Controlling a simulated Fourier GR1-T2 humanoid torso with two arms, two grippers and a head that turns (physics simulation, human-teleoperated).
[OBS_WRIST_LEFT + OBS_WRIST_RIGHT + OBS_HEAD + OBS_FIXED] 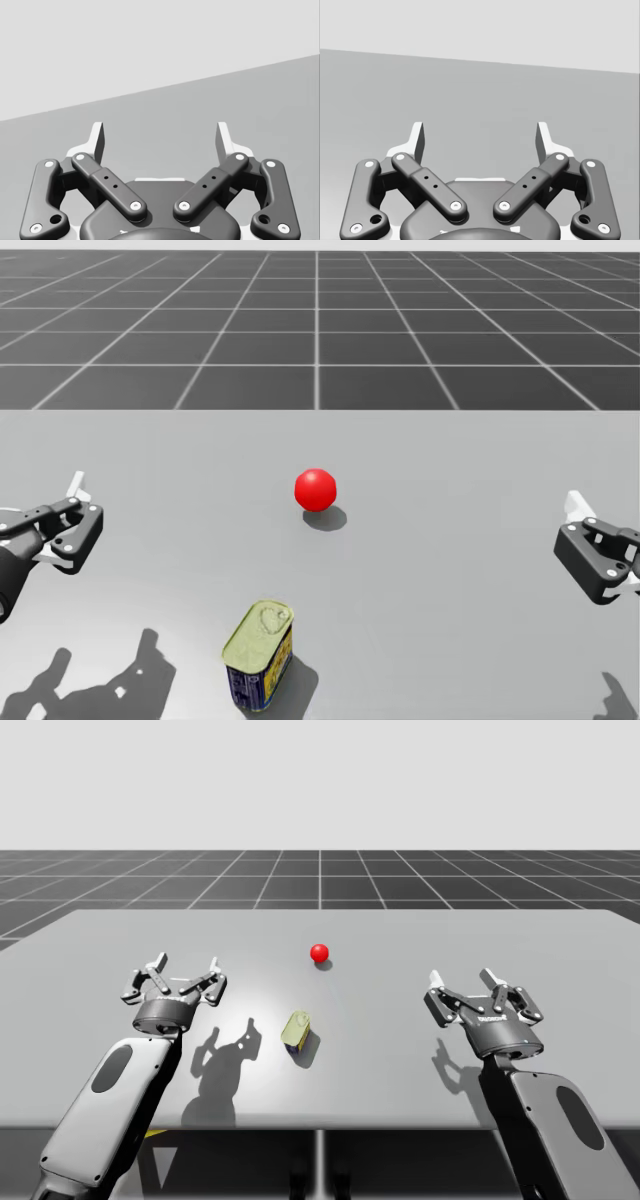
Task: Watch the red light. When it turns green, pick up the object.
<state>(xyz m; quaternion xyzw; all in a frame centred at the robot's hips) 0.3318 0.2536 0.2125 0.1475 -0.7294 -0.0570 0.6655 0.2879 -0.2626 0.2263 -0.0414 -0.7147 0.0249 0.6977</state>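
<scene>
The small red ball light [319,953] glows red, so the step in hand is to wait. Our left fingers [98,140] and right fingers [543,140] both stand wide apart with nothing between them, above the flat grey counter [520,935]. The rectangular tin can with a pale yellow lid and blue sides [259,654] sits on the counter between the two pairs, nearer the left fingers and inward of them. The light lies beyond it.

We judge it best to hold both arms motionless, watch the light, and leave the fingers spread, so the left pair can straddle the can's narrow sides once green shows.

In the head view both pairs are cut off at the edges. The can's foot runs close to the edge too, so we cannot tell how squarely it rests.
</scene>
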